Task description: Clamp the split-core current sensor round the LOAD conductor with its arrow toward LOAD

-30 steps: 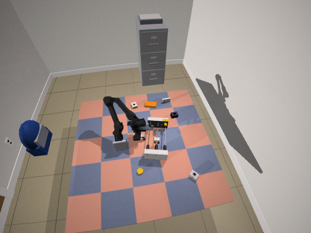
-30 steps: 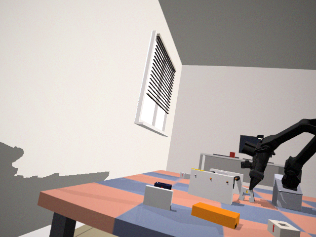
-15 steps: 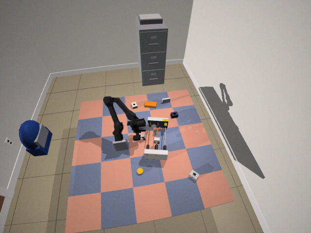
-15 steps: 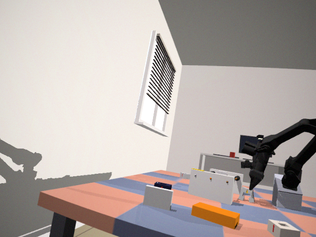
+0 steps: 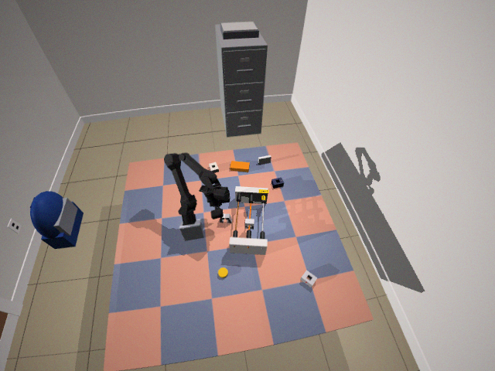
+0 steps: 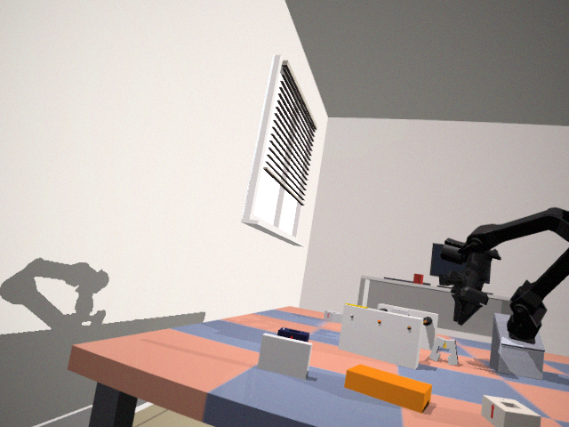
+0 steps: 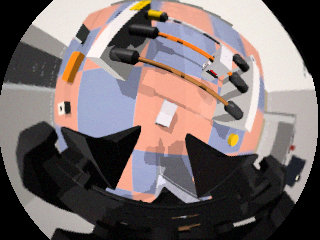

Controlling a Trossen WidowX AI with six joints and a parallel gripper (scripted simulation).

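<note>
The split-core sensor (image 5: 226,218) (image 6: 444,351) (image 7: 167,115) is a small white piece standing on the table with its jaws spread, just left of the conductor rig. My gripper (image 5: 217,214) (image 6: 463,320) (image 7: 163,132) hangs a little above it, open and empty, fingers pointing down. The rig has a far white block (image 5: 244,190) (image 6: 381,337) with a yellow tag (image 5: 262,196) and a near white block (image 5: 247,244). Three conductors run between them: two orange (image 5: 237,216) (image 7: 190,79) and one grey (image 5: 264,217). I cannot read the LOAD marker.
A small white piece (image 5: 249,222) sits on the middle conductor. An orange block (image 5: 239,165) (image 6: 388,387), several small white boxes (image 5: 213,165) (image 5: 308,278) (image 6: 508,410), a dark blue box (image 5: 277,182) and a yellow disc (image 5: 222,272) lie about the table. The arm's base (image 5: 192,230) stands left of the rig.
</note>
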